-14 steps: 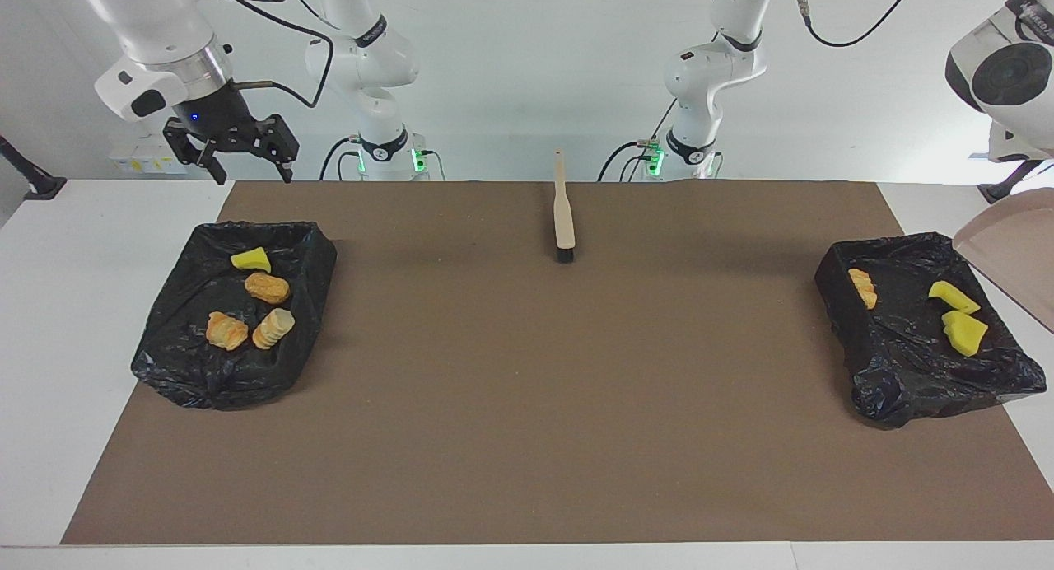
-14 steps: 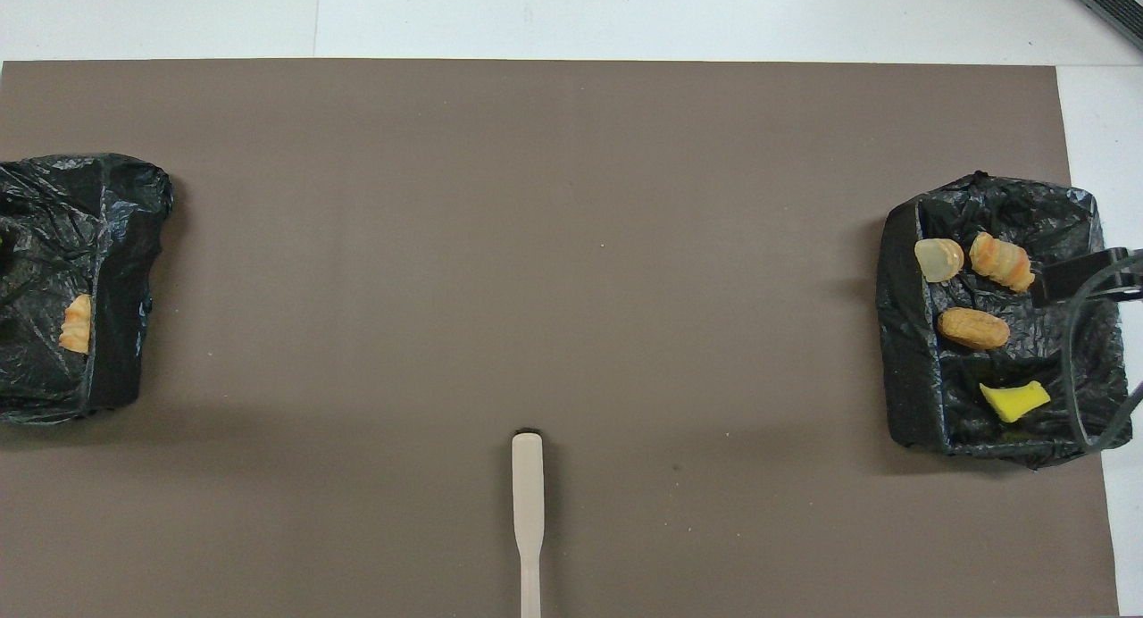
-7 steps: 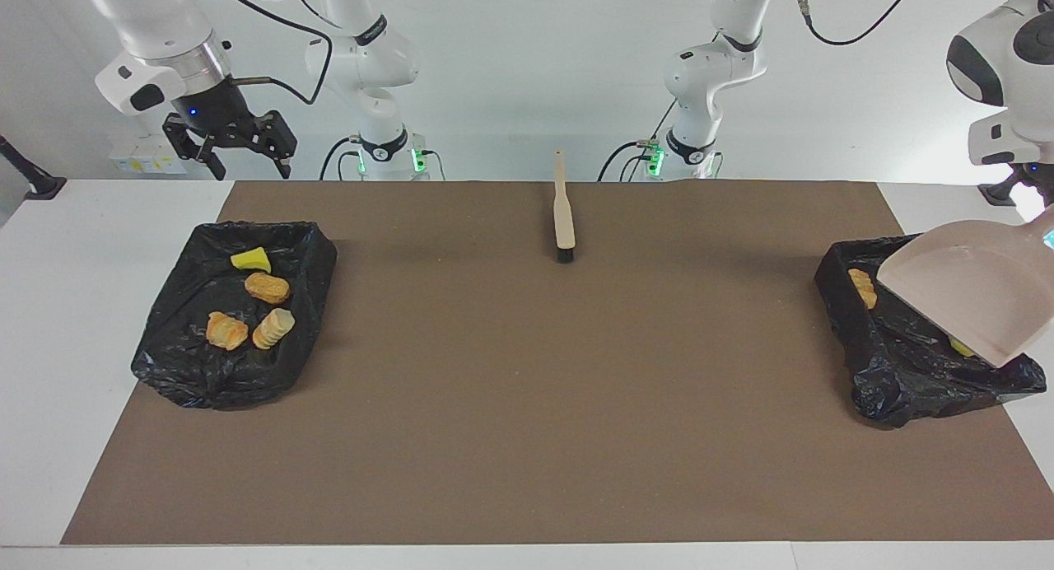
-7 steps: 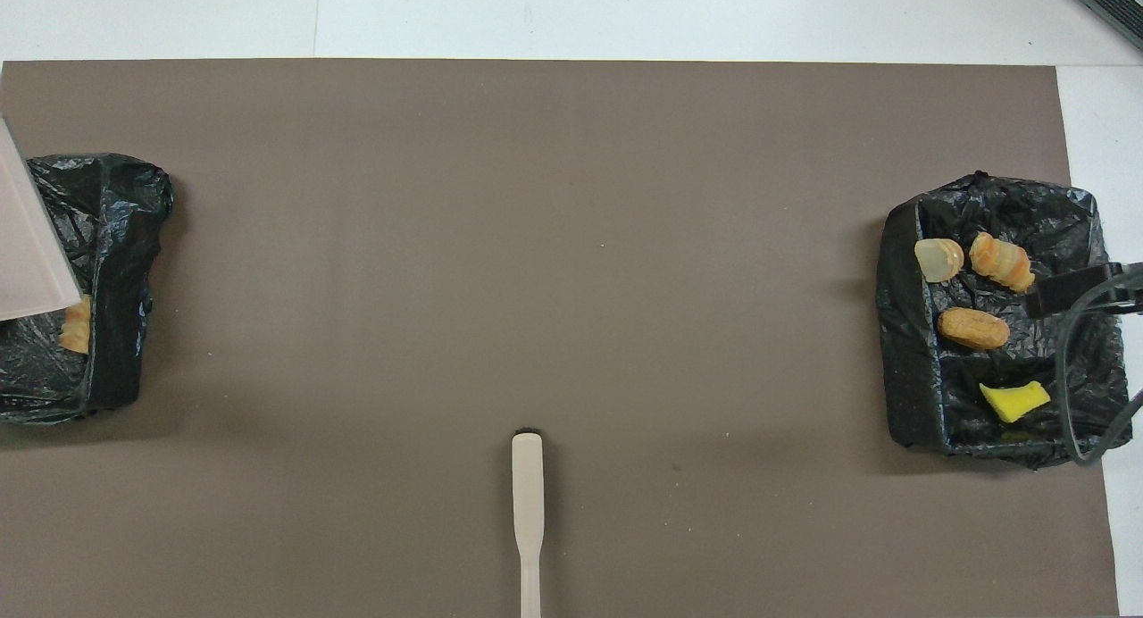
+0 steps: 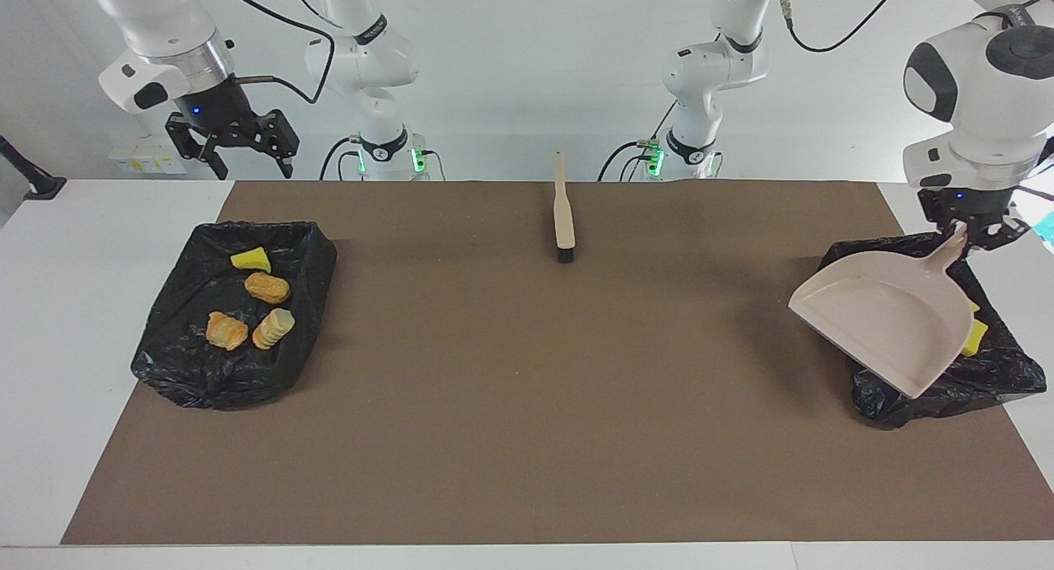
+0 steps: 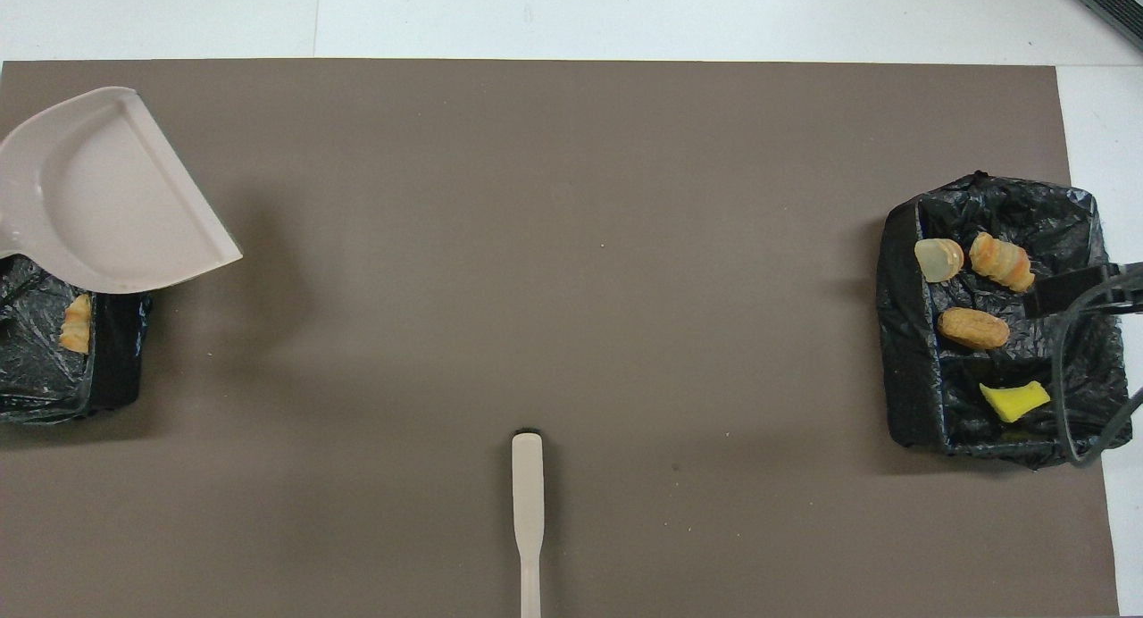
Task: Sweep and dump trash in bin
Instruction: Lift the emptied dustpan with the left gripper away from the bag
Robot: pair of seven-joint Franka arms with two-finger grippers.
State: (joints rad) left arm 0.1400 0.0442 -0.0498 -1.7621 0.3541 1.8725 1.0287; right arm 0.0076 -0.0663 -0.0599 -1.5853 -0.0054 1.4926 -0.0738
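Left claw (image 5: 965, 234) pinches the dustpan (image 5: 885, 316) handle over a bin (image 5: 1000, 372); a thin grip could slip. Right claw (image 5: 232, 146) waits wide.

Facing view is taken from high across the table, aimed at the robots' bases. Overhead view is shot steeply down from above the robots' end. Shared by both: brown mat (image 5: 527, 364) (image 6: 571, 243), brush (image 5: 564, 216) (image 6: 528, 502), both lined bins.
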